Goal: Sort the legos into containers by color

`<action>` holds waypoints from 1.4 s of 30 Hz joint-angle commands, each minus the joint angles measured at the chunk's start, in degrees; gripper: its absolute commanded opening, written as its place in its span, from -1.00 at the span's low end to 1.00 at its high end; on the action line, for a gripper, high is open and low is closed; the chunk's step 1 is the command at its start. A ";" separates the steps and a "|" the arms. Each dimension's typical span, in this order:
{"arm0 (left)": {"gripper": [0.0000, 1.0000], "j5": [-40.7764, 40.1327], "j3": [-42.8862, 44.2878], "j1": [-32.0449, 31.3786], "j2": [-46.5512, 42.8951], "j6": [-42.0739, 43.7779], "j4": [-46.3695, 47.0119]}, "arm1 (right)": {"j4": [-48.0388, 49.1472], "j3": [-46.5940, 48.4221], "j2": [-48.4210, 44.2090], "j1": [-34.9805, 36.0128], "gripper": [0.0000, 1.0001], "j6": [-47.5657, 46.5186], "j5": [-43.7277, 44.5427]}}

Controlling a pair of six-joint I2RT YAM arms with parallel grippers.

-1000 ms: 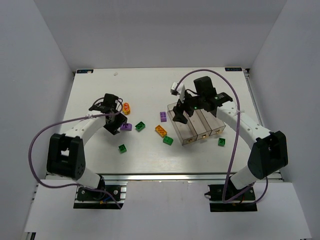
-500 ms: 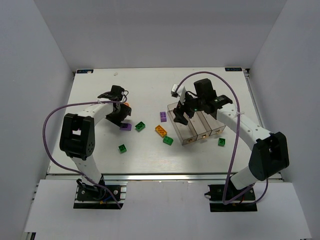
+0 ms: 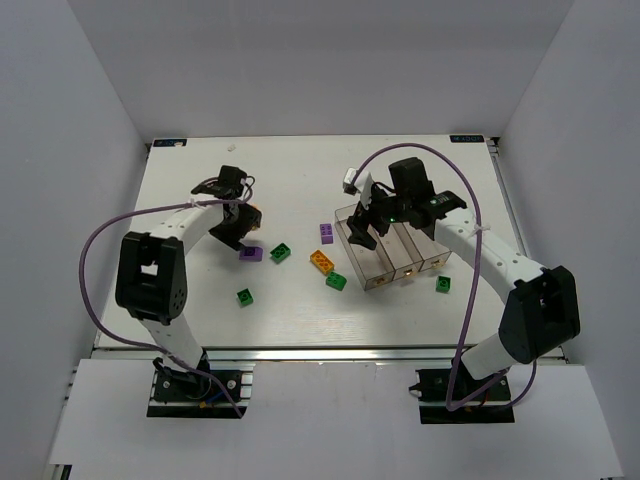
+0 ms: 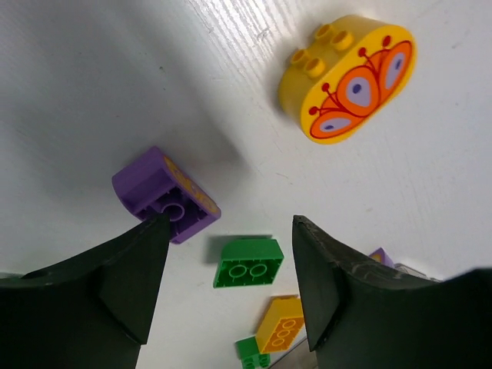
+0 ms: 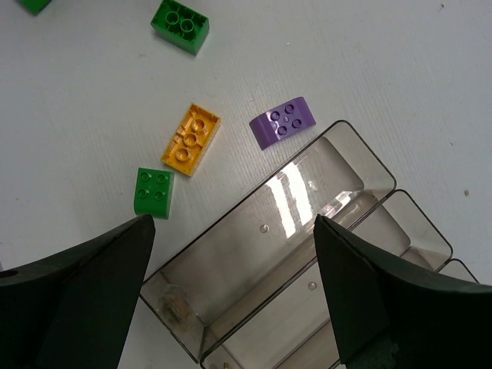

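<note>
My left gripper (image 3: 238,226) (image 4: 229,227) hangs open and empty over the table. A yellow oval lego (image 4: 350,77) (image 3: 254,212) with an orange print lies just beyond it. A purple lego (image 4: 165,196) (image 3: 250,254) lies by its left finger. A green lego (image 4: 247,261) (image 3: 280,253) shows between the tips, farther off. My right gripper (image 3: 362,228) (image 5: 232,221) is open wide above the leftmost of the three clear containers (image 5: 261,254) (image 3: 390,250), which looks empty. An orange lego (image 5: 191,138), a purple one (image 5: 284,123) and a green one (image 5: 154,191) lie left of that bin.
More green legos lie at the front left (image 3: 245,296) and right of the bins (image 3: 443,284). Both arms trail purple cables (image 3: 95,250). White walls close in the table on three sides.
The left arm has swung its elbow back and the gripper has moved away from the purple lego toward the yellow one, its jaws a little wider. The right gripper has barely shifted.
</note>
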 commanded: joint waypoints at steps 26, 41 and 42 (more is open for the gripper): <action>0.48 3.20 0.83 0.14 4.10 -4.38 -1.51 | 0.65 -1.35 -2.59 -0.03 0.79 -0.35 1.25; -1.00 10.38 1.89 -1.18 -3.35 5.90 0.59 | 2.14 -2.23 -4.96 -0.74 0.76 3.14 4.85; -1.00 11.71 1.28 -1.70 -6.49 7.47 3.81 | 2.58 -2.06 -5.40 -1.17 0.74 4.20 5.55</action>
